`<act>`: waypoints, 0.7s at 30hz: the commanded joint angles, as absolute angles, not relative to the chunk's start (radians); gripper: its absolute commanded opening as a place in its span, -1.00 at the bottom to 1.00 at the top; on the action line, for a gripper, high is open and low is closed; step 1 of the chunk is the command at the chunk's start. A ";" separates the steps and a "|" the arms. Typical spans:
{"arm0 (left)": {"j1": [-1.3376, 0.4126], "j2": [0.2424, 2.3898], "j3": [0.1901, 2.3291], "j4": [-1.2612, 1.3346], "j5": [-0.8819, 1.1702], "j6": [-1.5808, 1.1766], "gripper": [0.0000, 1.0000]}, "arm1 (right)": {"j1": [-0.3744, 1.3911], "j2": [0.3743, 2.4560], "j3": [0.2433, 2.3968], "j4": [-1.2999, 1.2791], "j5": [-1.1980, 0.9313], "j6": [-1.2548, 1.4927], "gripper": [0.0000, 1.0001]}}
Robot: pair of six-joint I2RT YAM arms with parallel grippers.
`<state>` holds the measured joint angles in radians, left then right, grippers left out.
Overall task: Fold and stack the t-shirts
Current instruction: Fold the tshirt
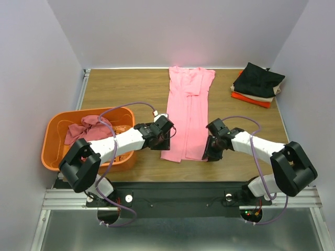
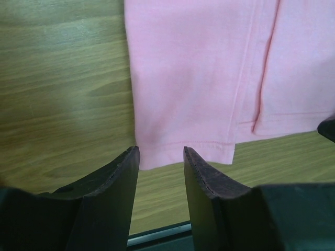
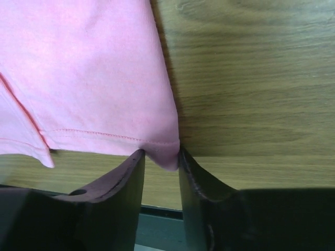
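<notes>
So we've got the light pink t-shirt [image 1: 187, 112] lying flat in the middle of the table [image 1: 120, 89], folded lengthwise into a long strip with the collar end at the far edge and the hem toward the arms. Both arms are down at that hem, one per corner. The left gripper [image 1: 168, 137] sits at the near left corner. In the left wrist view its fingers [image 2: 118, 183] stand partway apart with bare wood visible down the gap, and the hem corner shows just at the tips. They aren't clamped on anything, and we can't tell if they even touch the cloth. The right gripper [image 1: 209, 151] is at the near right corner, and its wrist view is clearer: the fingers [image 3: 123, 183] have the very tip of the hem corner tucked between them, cloth touching both pads, but they're still closing, so that's not yet a pinch on the shirt. Over on the left, the darker rose t-shirt [image 1: 84, 129] is crumpled in the orange basket [image 1: 52, 141]. At the far right corner sits the folded stack, with the black t-shirt [image 1: 257, 79] on top, the beige t-shirt [image 1: 269, 97] under it and the red-orange t-shirt [image 1: 256, 102] at the bottom.
</notes>
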<state>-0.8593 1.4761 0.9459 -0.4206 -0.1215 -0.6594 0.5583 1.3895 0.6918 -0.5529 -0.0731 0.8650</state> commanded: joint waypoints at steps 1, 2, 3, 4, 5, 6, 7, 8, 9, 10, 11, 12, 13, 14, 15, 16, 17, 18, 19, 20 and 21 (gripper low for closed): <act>-0.839 1.453 0.920 -0.388 -0.097 -0.620 0.01 | 0.572 1.431 0.686 -0.497 -0.009 0.884 -0.29; -0.838 1.454 0.916 -0.377 -0.080 -0.617 0.01 | 0.572 1.431 0.687 -0.495 -0.008 0.885 -0.32; -0.836 1.459 0.913 -0.376 -0.071 -0.612 0.01 | 0.574 1.431 0.689 -0.495 -0.006 0.887 -0.36; -0.835 1.465 0.913 -0.374 -0.058 -0.606 0.01 | 0.574 1.430 0.689 -0.497 -0.006 0.888 -0.43; -0.833 1.480 0.913 -0.374 -0.054 -0.603 0.01 | 0.572 1.428 0.689 -0.497 -0.006 0.890 -0.48; -0.831 1.486 0.914 -0.373 -0.046 -0.600 0.01 | 0.572 1.428 0.689 -0.499 -0.006 0.891 -0.52; -0.830 1.493 0.914 -0.373 -0.040 -0.598 0.01 | 0.572 1.427 0.687 -0.502 -0.006 0.893 -0.57; -0.831 1.496 0.916 -0.374 -0.034 -0.597 0.01 | 0.572 1.425 0.687 -0.505 -0.006 0.896 -0.65; -0.830 1.502 0.917 -0.379 -0.031 -0.597 0.01 | 0.572 1.424 0.686 -0.506 -0.006 0.899 -0.68; -0.830 1.503 0.917 -0.379 -0.032 -0.597 0.01 | 0.574 1.422 0.684 -0.514 -0.006 0.900 -0.76; -0.830 1.506 0.917 -0.388 -0.037 -0.603 0.01 | 0.572 1.420 0.686 -0.520 0.021 0.902 -0.79; -0.828 1.505 0.916 -0.391 -0.040 -0.606 0.01 | 0.572 1.416 0.684 -0.523 0.026 0.903 -0.82; -0.828 1.505 0.911 -0.393 -0.038 -0.607 0.01 | 0.574 1.414 0.683 -0.528 0.028 0.904 -0.84; -0.828 1.502 0.904 -0.385 -0.029 -0.609 0.01 | 0.572 1.414 0.683 -0.532 0.032 0.905 -0.85; -0.828 1.503 0.904 -0.385 -0.028 -0.609 0.01 | 0.572 1.416 0.683 -0.535 0.034 0.905 -0.85; -0.828 1.503 0.904 -0.388 -0.029 -0.612 0.01 | 0.572 1.416 0.684 -0.538 0.035 0.905 -0.87; -0.830 1.503 0.904 -0.397 -0.031 -0.614 0.01 | 0.572 1.416 0.686 -0.540 0.037 0.905 -0.87; -0.830 1.508 0.902 -0.402 -0.034 -0.623 0.01 | 0.572 1.414 0.686 -0.546 0.038 0.905 -0.88; -0.830 1.509 0.899 -0.408 -0.038 -0.626 -0.01 | 0.574 1.413 0.689 -0.551 0.044 0.905 -0.88; -0.828 1.511 0.897 -0.411 -0.040 -0.629 -0.02 | 0.572 1.411 0.687 -0.554 0.048 0.905 -0.88; -0.828 1.511 0.894 -0.414 -0.043 -0.633 -0.03 | 0.572 1.410 0.687 -0.558 0.051 0.907 -0.88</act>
<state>-0.8337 1.5108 0.9112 -0.3870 -0.0345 -0.6243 0.5644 1.4052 0.6945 -0.5396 -0.0475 0.8974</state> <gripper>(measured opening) 0.494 0.093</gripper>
